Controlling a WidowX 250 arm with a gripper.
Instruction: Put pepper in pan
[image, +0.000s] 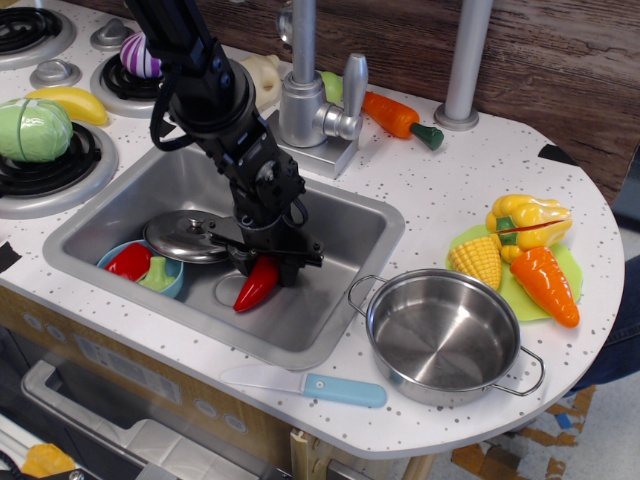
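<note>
The red chili pepper lies on the floor of the sink, tip pointing to the front left. My gripper is down in the sink over the pepper's upper stem end. Its black fingers sit close against both sides of that end, which hides the green cap. The pepper still rests on the sink floor. The steel pan stands empty on the counter to the right of the sink, with its wire loop handles at left and right.
A steel lid and a blue bowl with a red piece lie in the sink's left part. A blue-handled knife lies at the counter's front edge. The faucet stands behind the sink. A yellow pepper, corn and a carrot lie on a green plate.
</note>
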